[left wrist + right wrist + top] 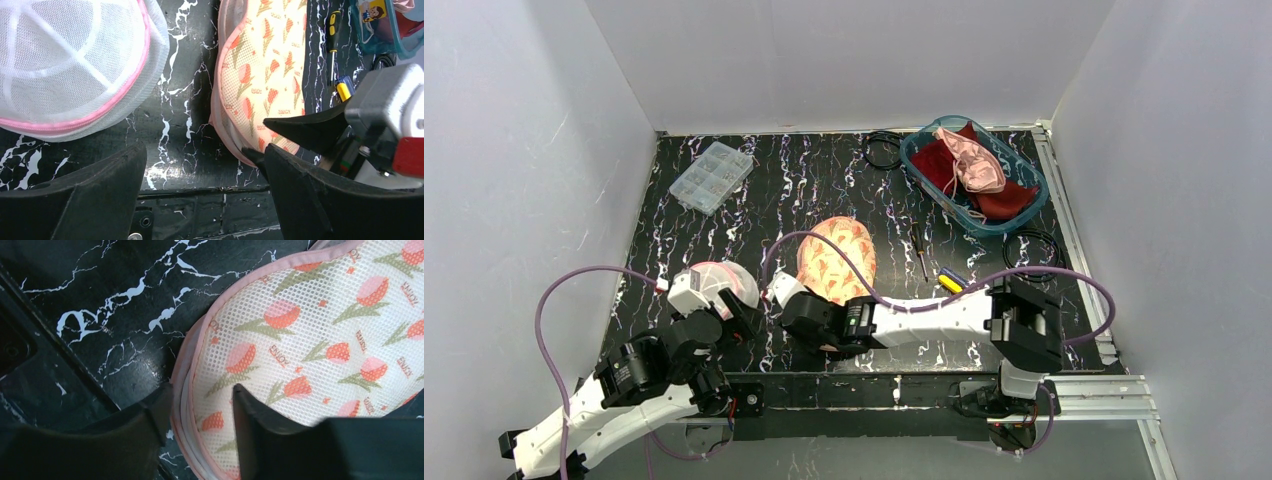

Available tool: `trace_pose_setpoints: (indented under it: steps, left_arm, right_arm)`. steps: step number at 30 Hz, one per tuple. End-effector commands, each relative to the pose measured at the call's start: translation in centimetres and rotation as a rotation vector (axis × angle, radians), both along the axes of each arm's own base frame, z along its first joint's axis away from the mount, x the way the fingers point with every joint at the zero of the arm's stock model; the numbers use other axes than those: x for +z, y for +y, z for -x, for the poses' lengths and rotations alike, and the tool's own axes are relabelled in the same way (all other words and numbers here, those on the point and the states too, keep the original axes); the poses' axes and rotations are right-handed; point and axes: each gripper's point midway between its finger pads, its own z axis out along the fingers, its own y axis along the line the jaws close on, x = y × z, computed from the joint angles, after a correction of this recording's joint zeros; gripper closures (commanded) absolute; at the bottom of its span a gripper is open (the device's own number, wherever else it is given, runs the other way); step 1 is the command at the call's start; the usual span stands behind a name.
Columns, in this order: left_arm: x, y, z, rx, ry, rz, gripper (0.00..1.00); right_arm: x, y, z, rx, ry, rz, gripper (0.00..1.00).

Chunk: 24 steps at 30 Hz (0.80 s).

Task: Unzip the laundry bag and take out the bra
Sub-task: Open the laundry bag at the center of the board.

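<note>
- Plainly, in the right wrist view the right pincer point(200, 390) is part-way apart and astride the pink-bound rim of the tulip-print laundry bag point(320, 340). One finger is outside the rim at 7 o'clock and the other lies on the mesh at 6 o'clock. I cannot tell whether they press the rim.
- The bag fills this view from 12 round to 5 o'clock and lies flat on the black marbled worktop point(125, 300). Its edge looks closed and no zip pull shows.
- In the left wrist view the left pincer point(202, 155) is spread wide and holds nothing, with bare worktop between its fingers.
- A white mesh bag point(65, 65) with a pink zip band lies at 10 o'clock, apart from the tulip bag at 1 o'clock. The right pincer's tips meet the tulip bag's near end at 4 o'clock.
- A screwdriver point(332, 45) and a teal basket point(395, 45) sit towards 2 o'clock.
- In the top view the tulip bag lies at the centre, with only the right arm reaching to its near end.
- The basket at 1 o'clock holds red cloth point(1009, 200) and a pink garment point(974, 165), and a compartment box point(712, 177) sits at 11 o'clock.
- By my judgement the task is barely begun. The unzipping is not yet done, no bra shows beside the bag, and both finding the pull and taking the bra out are left.
</note>
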Motion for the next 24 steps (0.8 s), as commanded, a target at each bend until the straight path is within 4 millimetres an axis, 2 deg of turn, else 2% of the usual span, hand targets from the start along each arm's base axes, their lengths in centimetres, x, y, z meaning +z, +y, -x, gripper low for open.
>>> trace_pose_setpoints:
  steps: [1,4,8,10,12,15,16,18,22,24]
  left_arm:
    - [-0.1,1.5,0.0,0.059,-0.005,-0.02,0.15]
    - [-0.4,1.6,0.1,0.062,0.003,-0.023,0.15]
    - [-0.7,1.6,0.1,0.064,0.01,-0.025,0.15]
    - [-0.8,1.6,0.1,0.065,0.012,-0.026,0.15]
    - [-0.8,1.6,0.1,0.064,0.011,-0.026,0.15]
    - [-0.7,1.7,0.1,0.067,0.01,-0.029,0.15]
    - [-0.7,1.6,0.0,0.068,0.011,-0.031,0.15]
    - [-0.6,1.6,0.0,0.067,0.009,-0.034,0.15]
    - [-0.3,0.8,-0.4,0.044,0.003,-0.043,0.15]
    - [-0.2,0.1,-0.6,0.026,0.001,-0.045,0.15]
  right_arm:
    - [0.6,1.3,-0.7,-0.018,-0.045,-0.004,0.52]
    - [0.0,1.0,-0.8,-0.027,-0.048,0.021,0.62]
    - [0.0,0.7,-0.7,-0.038,-0.043,0.019,0.74]
    - [0.5,0.7,-0.7,-0.039,-0.041,0.006,0.84]
    - [1.2,0.6,-0.6,-0.039,-0.04,-0.012,0.99]
    - [3.4,0.3,-0.4,-0.047,-0.04,-0.083,0.99]
    - [4.6,0.0,-0.5,-0.055,-0.045,-0.121,0.99]
    - [6.2,-1.0,-0.8,-0.083,-0.061,-0.162,0.99]
    - [8.4,-4.5,-1.5,-0.188,-0.091,-0.236,0.99]
    - [8.9,-6.9,-2.0,-0.265,-0.1,-0.277,0.99]
